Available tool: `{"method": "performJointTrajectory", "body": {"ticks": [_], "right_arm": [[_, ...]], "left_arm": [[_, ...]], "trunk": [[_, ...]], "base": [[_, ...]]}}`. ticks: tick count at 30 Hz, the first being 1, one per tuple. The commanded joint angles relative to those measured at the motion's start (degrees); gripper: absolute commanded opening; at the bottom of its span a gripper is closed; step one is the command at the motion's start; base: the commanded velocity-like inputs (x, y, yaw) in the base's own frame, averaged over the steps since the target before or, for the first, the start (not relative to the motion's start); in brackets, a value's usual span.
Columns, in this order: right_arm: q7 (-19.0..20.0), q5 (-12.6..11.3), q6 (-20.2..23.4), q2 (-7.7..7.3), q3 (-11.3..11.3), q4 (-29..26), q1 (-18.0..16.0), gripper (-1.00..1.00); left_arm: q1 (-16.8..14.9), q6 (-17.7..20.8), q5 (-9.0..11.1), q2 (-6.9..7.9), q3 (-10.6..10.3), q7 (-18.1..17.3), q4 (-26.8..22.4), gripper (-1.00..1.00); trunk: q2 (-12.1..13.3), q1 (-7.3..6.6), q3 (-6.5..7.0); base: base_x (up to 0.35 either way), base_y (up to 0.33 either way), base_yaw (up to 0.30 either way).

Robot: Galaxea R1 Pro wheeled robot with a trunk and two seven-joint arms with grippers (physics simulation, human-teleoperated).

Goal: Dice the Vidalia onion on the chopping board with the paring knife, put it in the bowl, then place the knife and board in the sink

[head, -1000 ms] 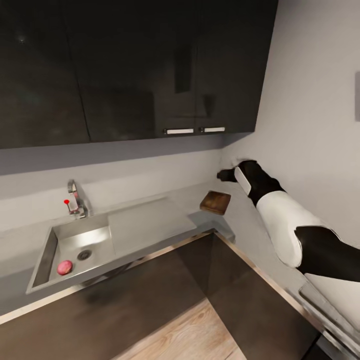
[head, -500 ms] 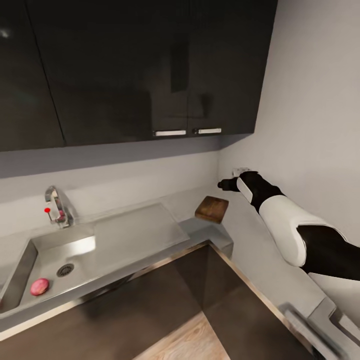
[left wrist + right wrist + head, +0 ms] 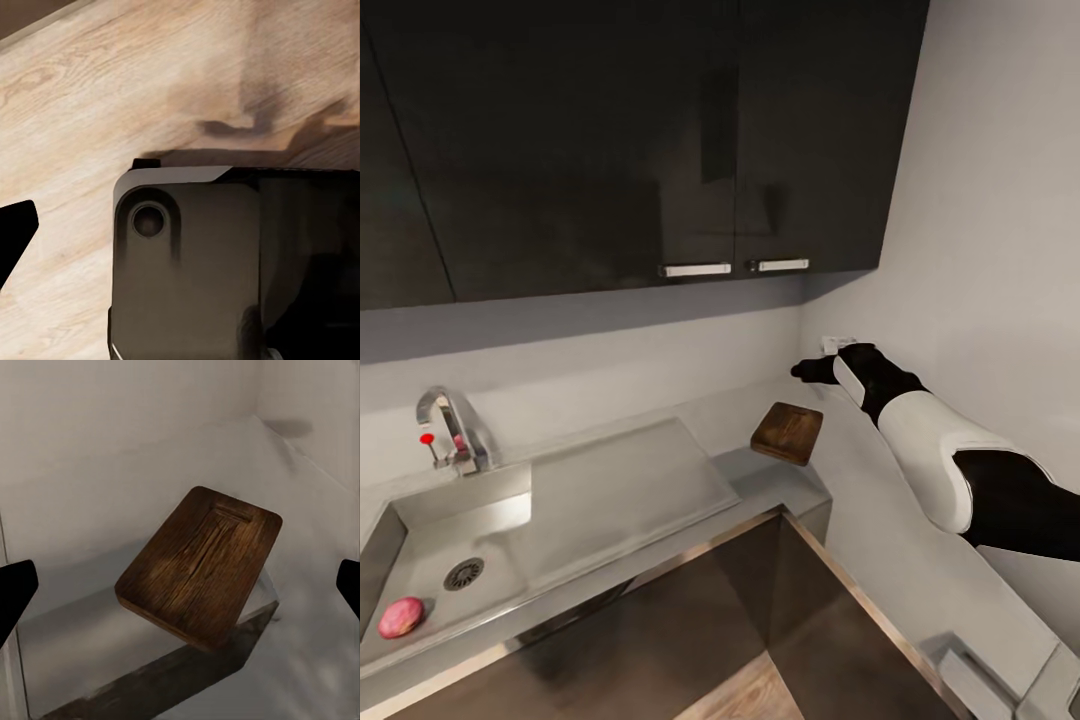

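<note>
The chopping board (image 3: 199, 574) lies on the grey tabletop (image 3: 780, 485) corner, below and ahead of the right gripper (image 3: 812, 371), centred between its spread, empty jaws, not touching.

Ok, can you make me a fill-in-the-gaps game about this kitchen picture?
1. The pink onion lies inside the ____.
2. The chopping board is made of dark brown ____.
3. The knob on the tap is coloured ____.
4. The right tool hangs above the grey ____, just short of the board.

Missing words: sink; wood; red; countertop
</note>
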Motion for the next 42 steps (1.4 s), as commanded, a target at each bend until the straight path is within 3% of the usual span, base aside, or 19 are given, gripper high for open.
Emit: {"method": "performJointTrajectory", "body": {"ticks": [1, 9, 22, 31, 33, 34, 35, 42], "right_arm": [[0.2, 0.4, 0.3, 0.00, 0.0, -0.1, 0.0, 1.00], [0.2, 1.2, 0.3, 0.00, 0.0, 0.0, 0.0, 1.00], [0.2, 1.2, 0.3, 0.00, 0.0, 0.0, 0.0, 1.00], [0.2, 1.2, 0.3, 0.00, 0.0, 0.0, 0.1, 1.00], [0.2, 1.2, 0.3, 0.00, 0.0, 0.0, 0.0, 1.00], [0.2, 1.2, 0.3, 0.00, 0.0, 0.0, 0.0, 1.00], [0.2, 1.2, 0.3, 0.00, 0.0, 0.0, 0.0, 1.00], [0.2, 1.3, 0.3, -0.06, 0.0, 0.0, 0.1, 1.00]], "left_arm": [[0.0, -0.1, 0.1, -0.01, 0.1, 0.0, -0.1, 1.00], [0.0, -0.1, 0.1, -0.01, 0.0, 0.0, -0.1, 1.00], [0.0, -0.1, 0.2, 0.07, -0.1, 0.0, 0.1, 1.00], [0.0, -1.6, 0.1, 0.07, -0.3, 0.0, 4.0, 1.00], [0.2, -5.3, 0.1, 0.09, -0.3, 0.0, 4.3, 1.00], [0.8, -10.9, 0.1, -0.01, -0.4, 0.2, 4.4, 1.00], [1.3, -13.9, 0.0, -0.11, -0.4, 0.2, 4.5, 1.00], [5.8, -30.0, -0.1, -0.34, -0.6, 0.5, 4.6, 1.00]], "trunk": [[-0.1, 0.04, -0.11], [-0.1, 0.04, -0.11], [-0.1, 0.04, -0.11], [-0.1, 0.04, -0.11], [-0.1, 0.04, -0.11], [-0.1, 0.04, -0.11], [-0.1, 0.04, -0.11], [-0.1, 0.04, -0.11]], "base": [[0.028, 0.000, 0.000], [0.059, 0.000, 0.000], [0.321, 0.000, 0.000], [0.074, 0.000, 0.000], [0.006, 0.000, 0.000], [0.002, 0.000, 0.000], [0.001, 0.000, 0.000], [0.000, 0.000, 0.000]]}}
